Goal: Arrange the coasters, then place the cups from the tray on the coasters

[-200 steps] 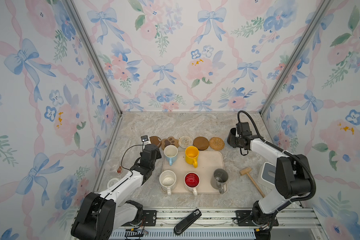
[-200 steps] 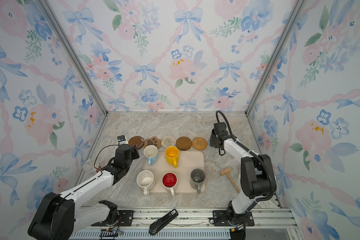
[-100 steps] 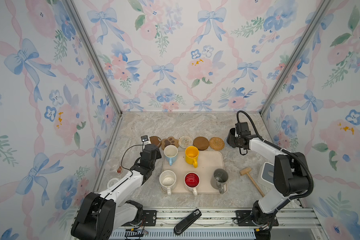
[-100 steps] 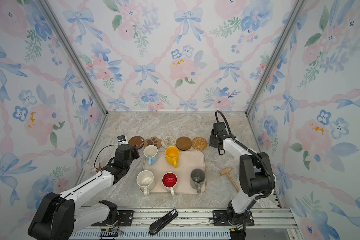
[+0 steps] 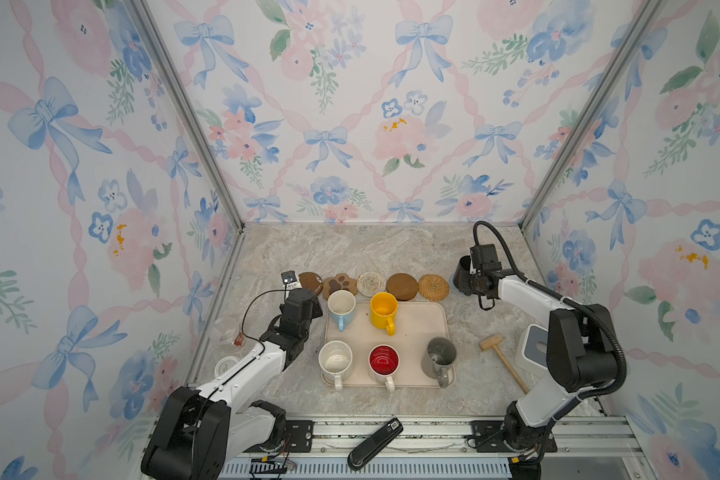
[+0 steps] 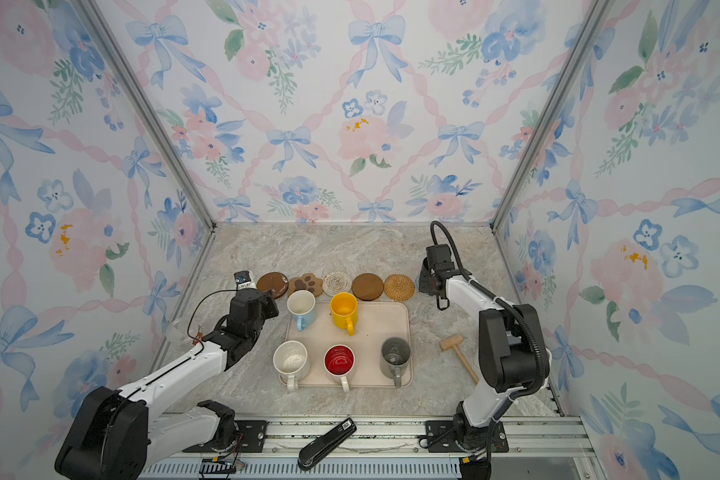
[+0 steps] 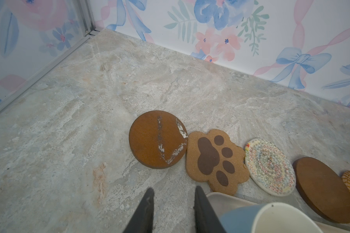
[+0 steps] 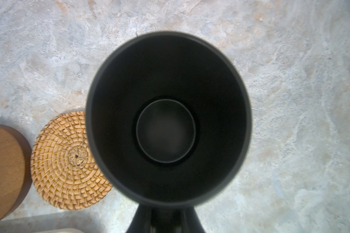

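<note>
Grippers: right gripper (image 8: 165, 215) clamps the round black mug (image 8: 166, 80), upright, mouth straight up, right beside the tan woven rattan coaster (image 8: 65, 161); left gripper (image 7: 174, 189) hangs spread and empty by the flat beige tray (image 5: 420, 328).

Mugs (image 5: 383, 309): six, five centre frame, plus black mug (image 5: 460, 276) at right. Coasters (image 5: 402, 286): five in clear view. Tray (image 5: 422, 332), mallet (image 5: 489, 344), stapler (image 5: 375, 444), box (image 5: 533, 355): one each.
</note>
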Robot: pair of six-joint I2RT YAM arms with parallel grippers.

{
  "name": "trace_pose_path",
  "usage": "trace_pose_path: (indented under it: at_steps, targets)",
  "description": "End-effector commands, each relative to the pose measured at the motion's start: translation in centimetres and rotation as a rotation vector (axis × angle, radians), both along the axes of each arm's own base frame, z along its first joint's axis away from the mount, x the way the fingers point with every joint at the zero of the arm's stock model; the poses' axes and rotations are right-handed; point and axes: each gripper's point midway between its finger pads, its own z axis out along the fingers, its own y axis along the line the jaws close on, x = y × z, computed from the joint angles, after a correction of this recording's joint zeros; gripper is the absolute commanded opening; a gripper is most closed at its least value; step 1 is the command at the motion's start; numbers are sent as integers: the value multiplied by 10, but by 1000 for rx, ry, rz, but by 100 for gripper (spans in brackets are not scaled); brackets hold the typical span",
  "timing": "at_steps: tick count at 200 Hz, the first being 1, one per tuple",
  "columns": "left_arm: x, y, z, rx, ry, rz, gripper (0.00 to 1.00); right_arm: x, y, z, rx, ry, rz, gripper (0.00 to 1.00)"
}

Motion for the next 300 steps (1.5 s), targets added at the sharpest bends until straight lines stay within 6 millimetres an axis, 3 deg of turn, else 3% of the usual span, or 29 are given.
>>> trace_pose_path:
  at_steps: [1,24,81,86,138,160,188,216,261,300]
  targets:
    - [-1,3,4,0,-20,3,31,9,-2,17,4,-48,-9,0]
    - [-2,4,5,0,-24,3,31,7,-3,17,4,-46,-11,1]
    - [-2,5,5,-1,-25,6,31,-1,-4,9,2,-21,-13,18]
    - [-2,5,5,-2,-24,4,31,0,-4,20,8,-49,-13,20]
    - [-2,5,5,-2,-24,4,31,-7,-3,25,15,-58,-18,42]
    - [-2,4,6,-1,-25,1,31,-11,-4,31,20,-66,-26,47]
    - [-2,1,8,-12,-31,-18,31,-17,-2,52,24,-103,-36,52]
    - [-1,-10,18,-36,-46,-79,31,-25,4,89,22,-197,-49,56]
    - [-6,-51,33,-57,-19,-272,34,-30,35,140,99,-339,-40,64]
    - [-27,-84,27,1,107,-409,38,-31,62,160,191,-424,-24,67]
